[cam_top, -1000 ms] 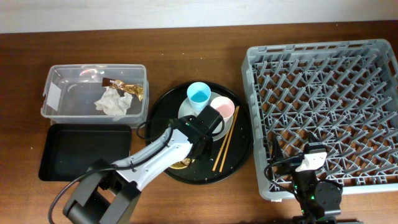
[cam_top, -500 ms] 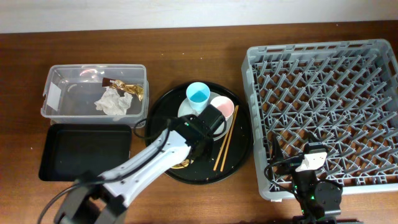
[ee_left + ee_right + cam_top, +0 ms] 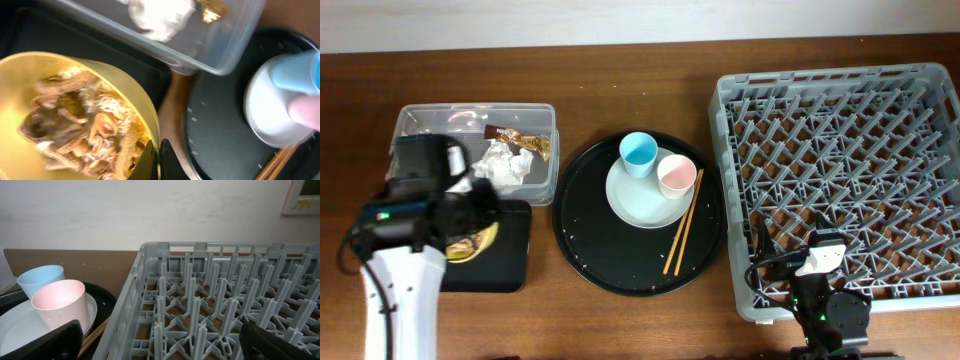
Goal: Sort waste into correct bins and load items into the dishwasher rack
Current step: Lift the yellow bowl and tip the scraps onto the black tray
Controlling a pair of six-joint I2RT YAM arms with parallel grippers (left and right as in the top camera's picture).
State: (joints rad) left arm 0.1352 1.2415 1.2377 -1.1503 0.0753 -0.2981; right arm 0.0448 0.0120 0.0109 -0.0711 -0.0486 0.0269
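Your left jaws grip the yellow bowl point(image 3: 127, 107) over the black tray point(image 3: 515, 255), apparently to dump its scraps point(image 3: 75, 125); right jaws stand open.

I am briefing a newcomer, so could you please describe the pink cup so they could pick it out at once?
Start at the round black tray left of the large grey rack. A pale plate lies on it with two cups. The pink cup is the one nearer the rack, beside the chopsticks, unlike the light-blue cup.
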